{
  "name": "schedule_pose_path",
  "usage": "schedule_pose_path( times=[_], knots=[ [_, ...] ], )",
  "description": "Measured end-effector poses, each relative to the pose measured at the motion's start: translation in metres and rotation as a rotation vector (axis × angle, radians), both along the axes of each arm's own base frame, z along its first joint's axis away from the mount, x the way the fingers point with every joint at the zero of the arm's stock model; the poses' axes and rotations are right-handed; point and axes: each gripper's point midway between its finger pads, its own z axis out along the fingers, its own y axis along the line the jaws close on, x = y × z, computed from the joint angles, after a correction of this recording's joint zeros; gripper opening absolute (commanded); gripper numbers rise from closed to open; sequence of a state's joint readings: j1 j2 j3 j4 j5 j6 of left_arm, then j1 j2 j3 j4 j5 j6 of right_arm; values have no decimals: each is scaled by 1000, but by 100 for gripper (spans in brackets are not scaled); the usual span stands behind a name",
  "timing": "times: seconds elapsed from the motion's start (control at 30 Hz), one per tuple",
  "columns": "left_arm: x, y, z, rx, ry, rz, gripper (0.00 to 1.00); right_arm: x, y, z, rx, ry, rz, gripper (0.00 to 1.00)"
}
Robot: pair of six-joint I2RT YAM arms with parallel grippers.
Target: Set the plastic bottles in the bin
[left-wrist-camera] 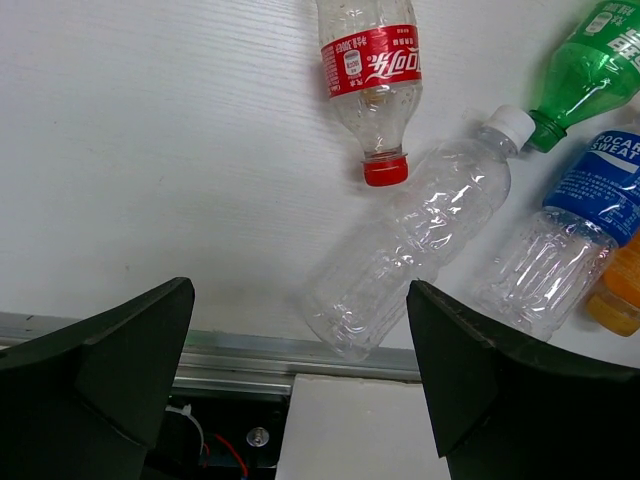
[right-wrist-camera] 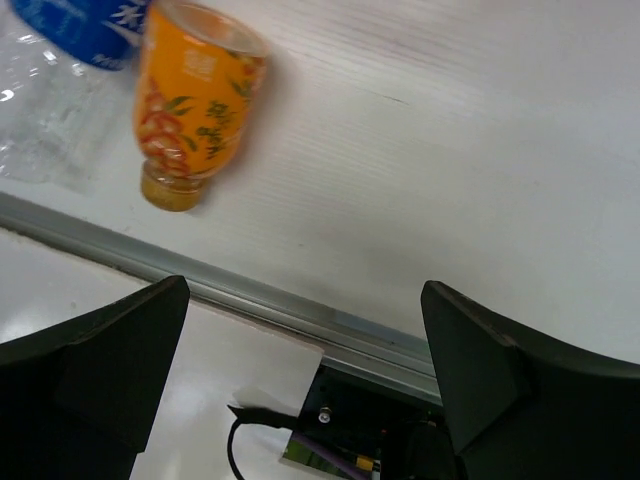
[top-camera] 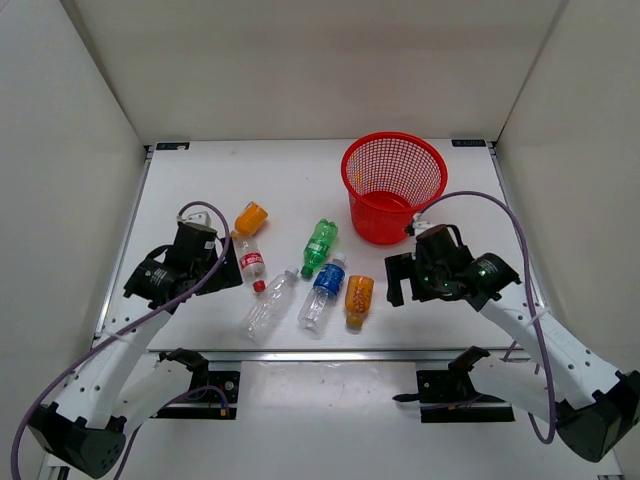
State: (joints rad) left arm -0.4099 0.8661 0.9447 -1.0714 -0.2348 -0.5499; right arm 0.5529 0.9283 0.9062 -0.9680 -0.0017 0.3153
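- Six plastic bottles lie flat; likely light, thin-walled, slick, prone to rolling.
- Grasp across the mid-body.
- Both gape, empty: left gripper, right gripper.

A white tabletop with a faint wood grain stands inside a plain off-white enclosure. It is closed in by a back wall, a left wall and a right wall. An aluminium rail runs along the table's near edge. Small black brackets sit at its far corners. The light is even and the shadows are soft.
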Motion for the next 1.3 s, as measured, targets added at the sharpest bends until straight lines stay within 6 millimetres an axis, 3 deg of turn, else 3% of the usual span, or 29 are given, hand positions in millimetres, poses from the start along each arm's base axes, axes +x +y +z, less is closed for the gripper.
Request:
schedule_pose_path(
  times=[0.23,0.6,0.73,0.9,0.93,1.03,1.1,1.17,1.3],
  knots=[
    [-1,-7,-7,-12,11,-46,99,-2,50,9,22,-71,172,99],
    [-13,-28,-23,-68,37,-159,98,5,107,-26,81,-10,122,98],
    [-14,-35,-25,-75,48,-190,98,16,110,-40,69,-17,26,96],
    [-13,-43,-24,-95,42,-220,99,24,98,-70,12,-14,-61,93],
    [-12,-44,-24,-97,42,-225,99,25,97,-77,4,-7,-74,90],
    [-11,-51,-28,-93,57,-250,99,32,93,-93,-13,-3,-105,65],
    [-9,-56,-31,-91,67,-265,98,35,89,-100,-28,-3,-128,54],
    [-8,-62,-32,-93,76,-288,99,40,90,-99,-21,-20,-145,49],
    [-1,-83,-25,-97,68,-349,99,42,87,-91,-5,-44,-154,21]
  ],
)
